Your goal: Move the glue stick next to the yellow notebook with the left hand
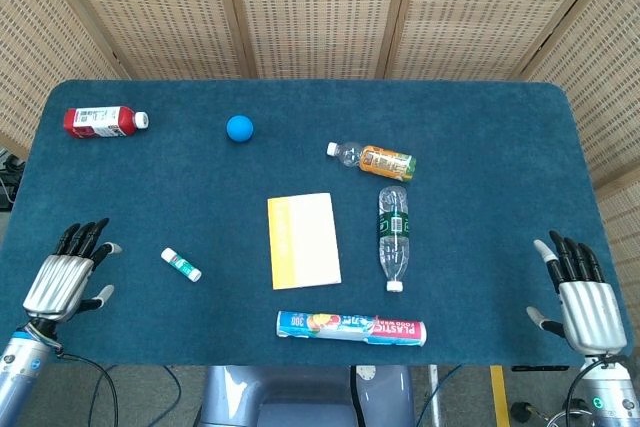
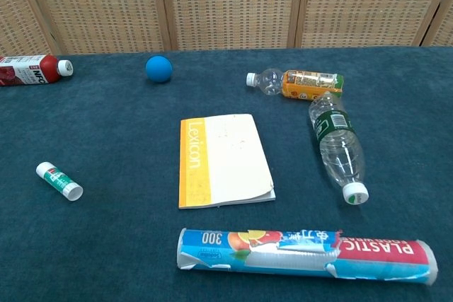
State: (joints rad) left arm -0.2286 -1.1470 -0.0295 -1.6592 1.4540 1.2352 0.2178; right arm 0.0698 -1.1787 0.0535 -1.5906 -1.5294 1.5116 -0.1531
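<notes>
Glue stick point(image 1: 181, 265) lies well left of the notebook point(image 1: 303, 240) — left hand point(image 1: 66, 283) near it, fingers spread, empty.

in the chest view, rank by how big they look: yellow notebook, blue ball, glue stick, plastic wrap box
1. Plastic wrap box, the broadest area; it lies nearest the camera, which flatters it.
2. Yellow notebook, shorter but wider.
3. Glue stick and blue ball look alike; the ball lies farther back, so unranked.

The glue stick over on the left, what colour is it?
The glue stick is white with a green band round its middle; the chest view shows it best.
</notes>
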